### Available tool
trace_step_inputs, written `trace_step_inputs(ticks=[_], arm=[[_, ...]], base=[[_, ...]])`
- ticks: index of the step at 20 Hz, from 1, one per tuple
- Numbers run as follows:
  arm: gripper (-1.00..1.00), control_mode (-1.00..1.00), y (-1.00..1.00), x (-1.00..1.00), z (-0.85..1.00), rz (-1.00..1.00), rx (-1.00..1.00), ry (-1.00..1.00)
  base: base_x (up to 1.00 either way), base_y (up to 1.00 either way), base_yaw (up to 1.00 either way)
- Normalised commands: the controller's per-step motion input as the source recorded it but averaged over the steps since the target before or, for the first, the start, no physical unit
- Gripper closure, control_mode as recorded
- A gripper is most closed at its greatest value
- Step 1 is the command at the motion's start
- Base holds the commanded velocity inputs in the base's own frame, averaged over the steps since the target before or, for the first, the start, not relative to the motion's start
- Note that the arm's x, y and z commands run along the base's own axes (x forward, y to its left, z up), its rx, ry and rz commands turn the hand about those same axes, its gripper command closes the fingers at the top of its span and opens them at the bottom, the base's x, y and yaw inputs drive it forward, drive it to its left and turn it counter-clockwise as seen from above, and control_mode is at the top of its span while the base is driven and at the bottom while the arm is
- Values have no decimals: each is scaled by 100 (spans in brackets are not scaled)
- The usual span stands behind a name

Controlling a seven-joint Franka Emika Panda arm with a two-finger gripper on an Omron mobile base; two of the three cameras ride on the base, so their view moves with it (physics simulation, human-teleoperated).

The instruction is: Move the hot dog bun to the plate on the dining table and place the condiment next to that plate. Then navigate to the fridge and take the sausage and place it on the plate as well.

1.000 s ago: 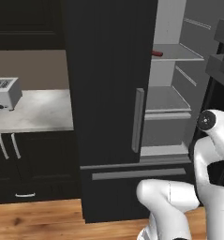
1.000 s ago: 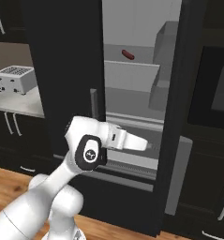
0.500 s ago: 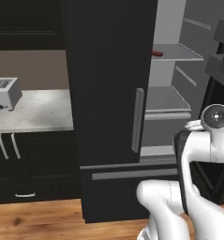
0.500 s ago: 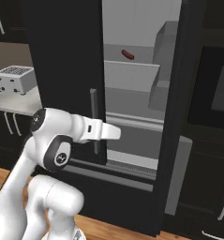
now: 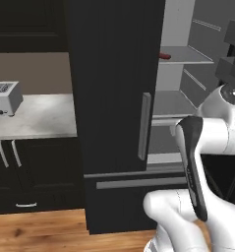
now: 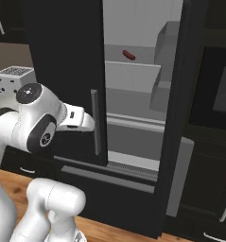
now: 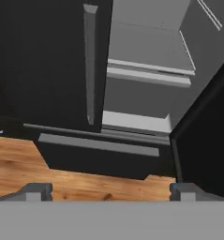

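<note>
Evidently the gripper [image 7: 111, 189] is held empty, its 2 fingertips [image 7: 34, 190] spread wide apart, aimed low at the open fridge [image 7: 146, 89] and the wooden floor. The sausage [image 6: 129, 55] is seen on an upper shelf [image 6: 132, 75], well above and ahead of the gripper. It is judged light, smooth, apt to roll; a grasp across its middle is advised.
</note>
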Motion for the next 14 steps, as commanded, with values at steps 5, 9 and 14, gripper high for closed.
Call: trace_step_inputs(ticks=[5,9,14], arm=[[-100,-100,75,26,-17,8,20,1],[-100,-100,30,53,-17,0,-2,-25],[-100,-100,4,53,-16,-11,-27,-26]], base=[[0,0,0],[0,0,0],[0,0,0]])
